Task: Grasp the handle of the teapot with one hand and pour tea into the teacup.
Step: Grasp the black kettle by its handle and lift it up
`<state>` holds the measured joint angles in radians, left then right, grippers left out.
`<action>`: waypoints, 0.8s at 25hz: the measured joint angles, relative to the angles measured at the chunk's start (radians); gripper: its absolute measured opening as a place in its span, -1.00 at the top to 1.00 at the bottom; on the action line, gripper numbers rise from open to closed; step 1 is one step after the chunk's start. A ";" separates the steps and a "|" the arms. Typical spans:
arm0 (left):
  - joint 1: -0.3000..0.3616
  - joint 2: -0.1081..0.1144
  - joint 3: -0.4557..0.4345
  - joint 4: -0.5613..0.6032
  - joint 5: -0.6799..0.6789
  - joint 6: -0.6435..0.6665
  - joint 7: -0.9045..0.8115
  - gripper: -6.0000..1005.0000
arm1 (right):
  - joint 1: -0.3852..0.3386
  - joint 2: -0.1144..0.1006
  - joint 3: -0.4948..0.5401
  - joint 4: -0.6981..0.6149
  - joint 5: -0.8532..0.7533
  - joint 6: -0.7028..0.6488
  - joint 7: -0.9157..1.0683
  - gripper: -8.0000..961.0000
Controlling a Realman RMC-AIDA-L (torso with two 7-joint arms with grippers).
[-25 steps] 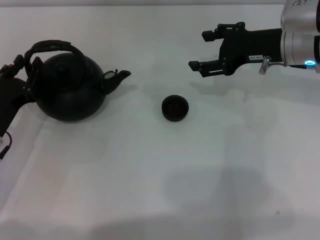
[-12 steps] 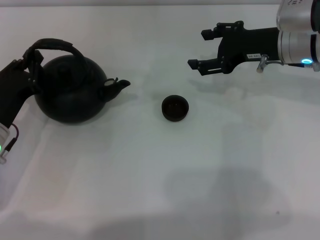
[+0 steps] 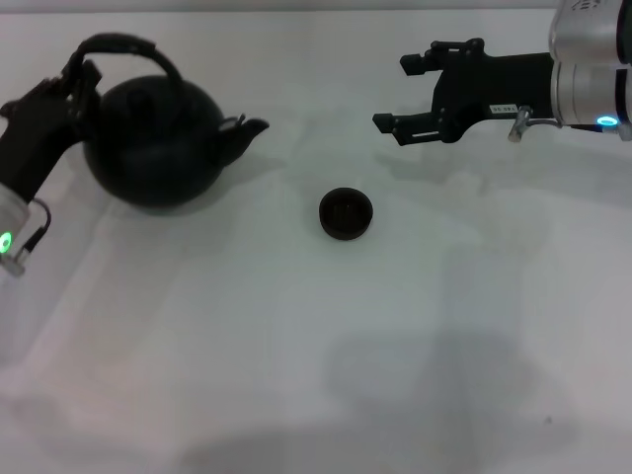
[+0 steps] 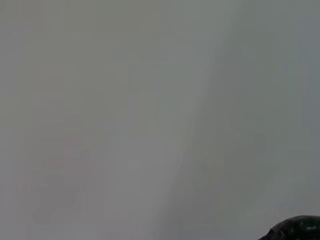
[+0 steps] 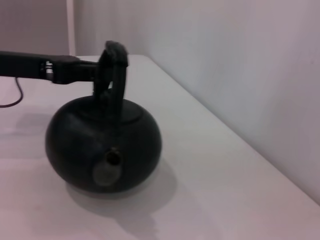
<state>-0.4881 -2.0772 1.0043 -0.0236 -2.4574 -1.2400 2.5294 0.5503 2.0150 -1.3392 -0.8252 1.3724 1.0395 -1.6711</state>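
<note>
The black teapot (image 3: 158,143) hangs at the far left of the white table, spout pointing right toward the teacup. My left gripper (image 3: 79,81) is shut on its arched handle (image 3: 123,44) at the left end and holds the pot a little above the table. The right wrist view shows the teapot (image 5: 102,145) spout-on, with the left gripper (image 5: 102,67) clamped on the handle (image 5: 115,52). The small black teacup (image 3: 346,213) stands on the table at the middle. My right gripper (image 3: 392,95) is open and empty, hovering at the far right, beyond the cup.
The white table (image 3: 326,375) runs to a wall at the back (image 5: 240,60). The left wrist view shows only a grey surface and a dark edge of the teapot (image 4: 295,230).
My left gripper has raised the teapot off the table and carried it slightly right. The right gripper has hardly moved. The teacup has not moved.
</note>
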 joint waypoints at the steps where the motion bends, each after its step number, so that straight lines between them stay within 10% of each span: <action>1: -0.005 0.001 0.003 0.028 0.017 0.027 -0.026 0.73 | -0.004 -0.001 0.000 0.002 0.011 -0.007 -0.009 -0.77; 20: 0.029 0.002 0.341 0.932 0.995 0.638 -1.163 0.73 | -0.076 -0.004 0.147 0.004 0.131 -0.010 -0.108 -0.77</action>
<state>-0.4591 -2.0756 1.3449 0.9085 -1.4622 -0.6024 1.3663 0.4748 2.0110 -1.1918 -0.8212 1.5038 1.0294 -1.7789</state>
